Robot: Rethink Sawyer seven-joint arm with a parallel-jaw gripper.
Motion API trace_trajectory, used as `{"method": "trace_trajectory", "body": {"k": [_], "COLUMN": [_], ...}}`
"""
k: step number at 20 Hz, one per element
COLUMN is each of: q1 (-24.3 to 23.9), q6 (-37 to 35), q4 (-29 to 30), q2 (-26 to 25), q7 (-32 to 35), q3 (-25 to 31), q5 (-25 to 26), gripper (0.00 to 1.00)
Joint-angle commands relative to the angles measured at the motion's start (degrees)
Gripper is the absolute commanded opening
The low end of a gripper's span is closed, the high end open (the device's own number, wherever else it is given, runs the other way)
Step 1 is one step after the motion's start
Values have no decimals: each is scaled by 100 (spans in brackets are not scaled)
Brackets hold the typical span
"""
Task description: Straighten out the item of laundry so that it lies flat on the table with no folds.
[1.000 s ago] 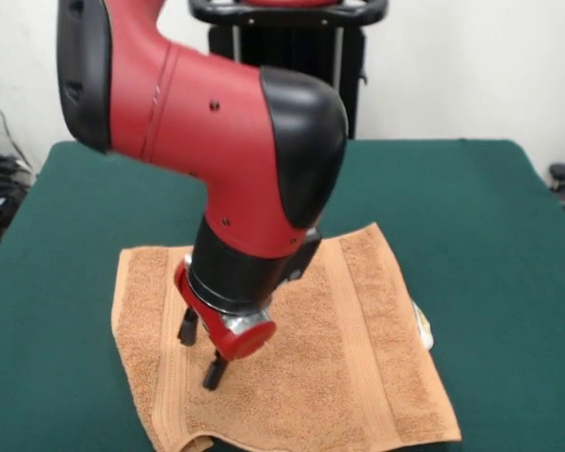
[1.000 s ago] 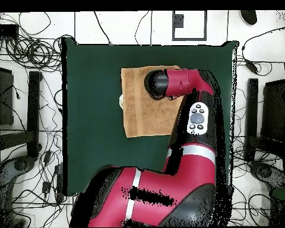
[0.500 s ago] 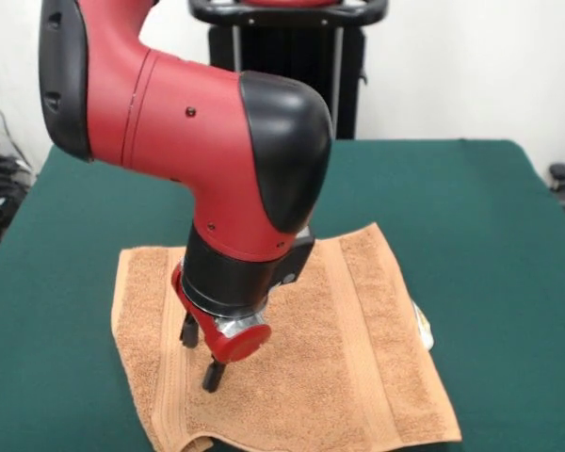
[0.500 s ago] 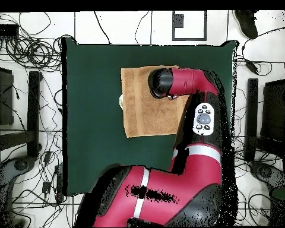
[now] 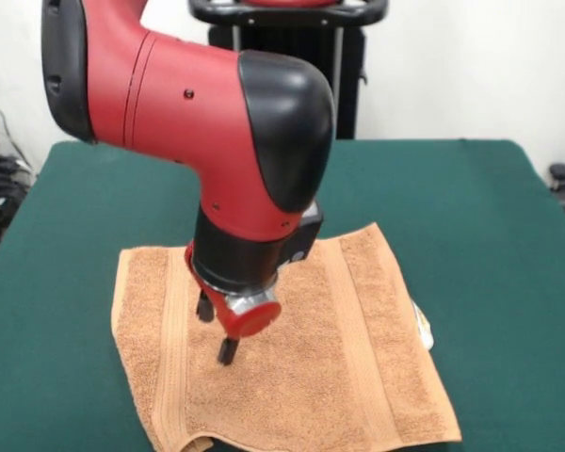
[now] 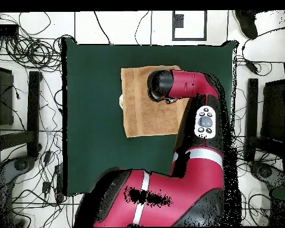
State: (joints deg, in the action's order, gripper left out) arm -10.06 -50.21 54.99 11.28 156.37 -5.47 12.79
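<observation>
**A:** Front view first: where's the towel [image 5: 292, 367]?

**B:** Spread on the green worktop [image 5: 471, 207], towards the near edge in that view, with the arm [image 5: 198, 113] hanging over its middle. It looks mostly flat. The near left corner curls up a little, and a small white tag [image 5: 421, 325] pokes out at the right edge.

**A:** How would you expect it to handle?

**B:** My guess is soft, light terry with no stiffness, so it will drag and bunch rather than slide as one piece. I'd pinch it at an edge or corner, probably that curled one, and draw outward. Pushing down in the middle would likely only wrinkle it.

**A:** And the claw [image 5: 217, 330]?

**B:** Two dark fingers [image 5: 228, 350] show under the red wrist, parted by a modest gap, with nothing between them. The lower tip seems just above the cloth, or perhaps brushing it; I can't say which.

**A:** Does the overhead view help?

**B:** No, the arm's wrist hides the claw there. It does show the towel nearer the worktop's far edge.
</observation>
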Motion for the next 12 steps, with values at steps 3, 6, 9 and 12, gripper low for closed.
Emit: {"method": "trace_trajectory", "body": {"k": [3, 6, 9, 12], "q1": [123, 209, 237, 115], "q6": [-721, -814, -910, -357], "q4": [1386, 1269, 608, 427], "q2": [401, 329, -96, -363], "q7": [-649, -472, -495, -919], "q3": [682, 579, 488, 613], "q5": [-316, -282, -76, 177], "gripper": [100, 100, 100, 100]}}
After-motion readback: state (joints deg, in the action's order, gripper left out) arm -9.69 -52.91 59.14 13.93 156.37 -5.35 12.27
